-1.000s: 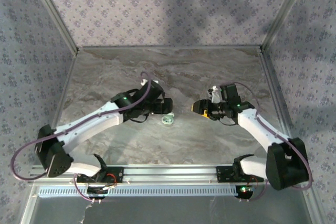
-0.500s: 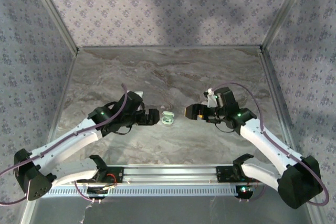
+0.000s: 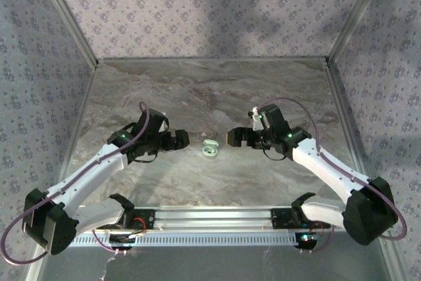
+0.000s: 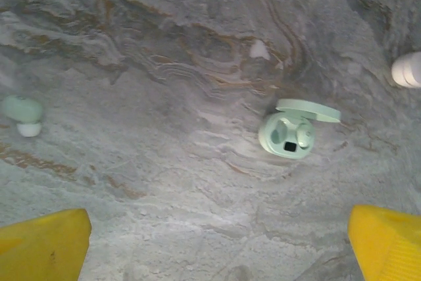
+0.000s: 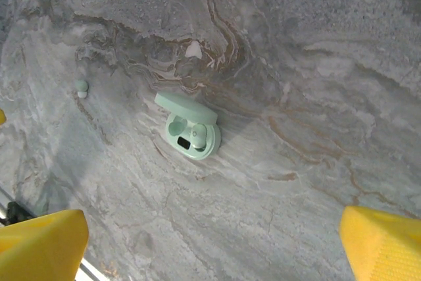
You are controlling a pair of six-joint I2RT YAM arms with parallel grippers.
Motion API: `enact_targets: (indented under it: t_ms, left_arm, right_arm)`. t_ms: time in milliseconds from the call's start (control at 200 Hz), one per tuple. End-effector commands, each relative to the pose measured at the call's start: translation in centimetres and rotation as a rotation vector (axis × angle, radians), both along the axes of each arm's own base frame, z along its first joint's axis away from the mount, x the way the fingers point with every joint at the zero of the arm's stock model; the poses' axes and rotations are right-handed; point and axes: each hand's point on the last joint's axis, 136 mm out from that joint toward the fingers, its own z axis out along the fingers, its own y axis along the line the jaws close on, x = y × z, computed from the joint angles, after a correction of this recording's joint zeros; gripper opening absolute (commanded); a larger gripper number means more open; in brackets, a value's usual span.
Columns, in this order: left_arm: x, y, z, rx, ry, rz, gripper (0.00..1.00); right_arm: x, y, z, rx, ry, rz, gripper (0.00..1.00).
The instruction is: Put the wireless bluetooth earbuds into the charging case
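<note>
A mint-green charging case [image 3: 210, 149] is seen open at the centre of the marbled desk [image 3: 217, 90], flanked by both arms. The left gripper [image 3: 179, 140] and right gripper [image 3: 234, 137] are spread wide, with nothing held. One earbud [image 4: 23, 113] is seen loose at the left edge of the left wrist view, well apart from the case.
</note>
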Motion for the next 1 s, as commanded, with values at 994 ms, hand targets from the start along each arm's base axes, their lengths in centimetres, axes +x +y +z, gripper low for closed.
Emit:
enact_targets:
  t_ms: [994]
  left_arm:
    - [7.0,5.4,-8.7,-0.12,0.209,0.223,1.0]
  right_arm:
    - [3.9,0.7,1.3,-0.027,-0.061,0.048,0.79]
